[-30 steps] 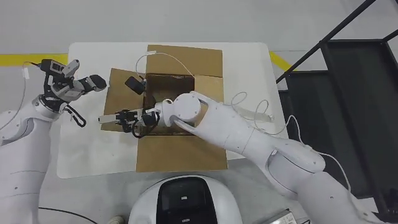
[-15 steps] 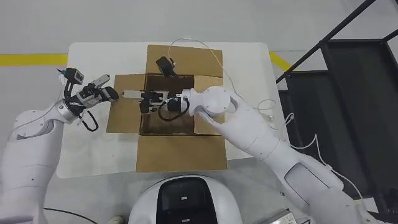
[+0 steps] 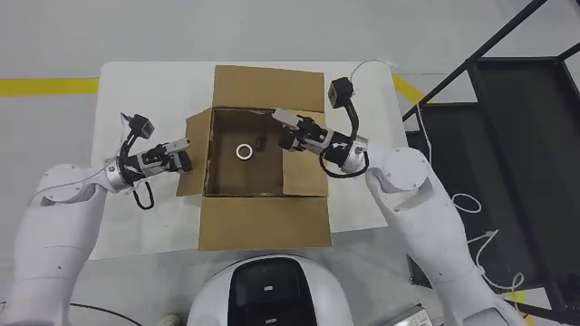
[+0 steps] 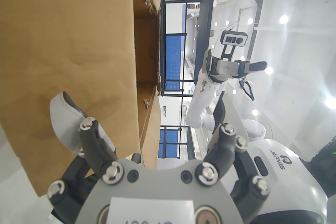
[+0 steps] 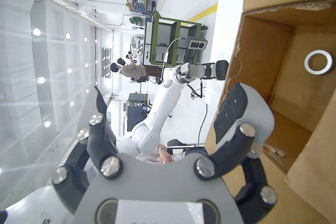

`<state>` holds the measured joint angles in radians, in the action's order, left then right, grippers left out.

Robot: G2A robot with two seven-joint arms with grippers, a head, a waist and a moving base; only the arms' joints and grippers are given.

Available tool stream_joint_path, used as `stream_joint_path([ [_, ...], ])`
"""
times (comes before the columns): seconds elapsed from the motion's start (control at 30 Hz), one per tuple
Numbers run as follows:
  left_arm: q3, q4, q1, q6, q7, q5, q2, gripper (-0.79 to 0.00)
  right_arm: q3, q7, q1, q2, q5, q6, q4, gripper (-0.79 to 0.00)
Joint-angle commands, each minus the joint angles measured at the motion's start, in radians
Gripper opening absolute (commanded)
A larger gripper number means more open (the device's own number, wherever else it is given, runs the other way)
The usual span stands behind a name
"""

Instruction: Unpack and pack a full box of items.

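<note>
Your left gripper (image 3: 183, 158) lies low and level at the raised left flap (image 3: 198, 149) of the brown cardboard box (image 3: 267, 86), jaws wide and empty. Your right gripper (image 3: 284, 129) hangs over the right rim, jaws also wide. The box sits mouth-up on the white tabletop (image 3: 136, 81), with a white ring (image 3: 244, 151) flat inside.

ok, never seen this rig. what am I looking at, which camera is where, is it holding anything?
It is a two-armed robot at a white table. The top view looks down from above its arms; the other two come from a camera on each wrist. On the table stands an open cardboard box with a pale ring on its floor. The left gripper is at the box's left flap, the right gripper over its right side. Both are open and hold nothing.
</note>
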<state>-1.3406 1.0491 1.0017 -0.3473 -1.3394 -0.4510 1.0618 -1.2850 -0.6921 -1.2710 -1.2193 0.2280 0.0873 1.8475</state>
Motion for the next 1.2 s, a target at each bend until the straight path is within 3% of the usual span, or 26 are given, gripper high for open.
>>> stream_joint_path([
  [0.0, -0.023, 0.014, -0.01, 0.009, -0.016, -0.043, -0.004, 0.0, -0.021, -0.011, -0.021, 0.005, -0.001, -0.002, 0.013, 0.0],
  [0.17, -0.1, 0.091, -0.044, 0.019, -0.009, -0.127, -0.017, 0.0, -0.059, -0.042, -0.068, 0.015, 0.0, -0.004, 0.037, 0.0],
  [0.3, -0.1, 0.165, -0.077, 0.03, -0.005, -0.143, -0.018, 0.0, -0.099, -0.074, -0.107, 0.024, 0.014, -0.015, 0.051, 0.0],
  [0.53, 0.069, 0.246, -0.149, 0.033, 0.057, -0.09, 0.014, 0.0, -0.231, -0.123, -0.202, 0.043, 0.046, -0.049, 0.087, 0.0],
  [0.83, 0.316, 0.226, -0.202, 0.024, 0.151, 0.023, 0.069, 0.0, -0.381, -0.087, -0.345, 0.056, 0.094, -0.095, 0.159, 0.0],
  [1.17, 0.427, 0.184, -0.278, -0.054, 0.244, 0.171, 0.106, 0.0, -0.373, -0.068, -0.371, 0.06, 0.09, -0.104, 0.166, 0.0],
])
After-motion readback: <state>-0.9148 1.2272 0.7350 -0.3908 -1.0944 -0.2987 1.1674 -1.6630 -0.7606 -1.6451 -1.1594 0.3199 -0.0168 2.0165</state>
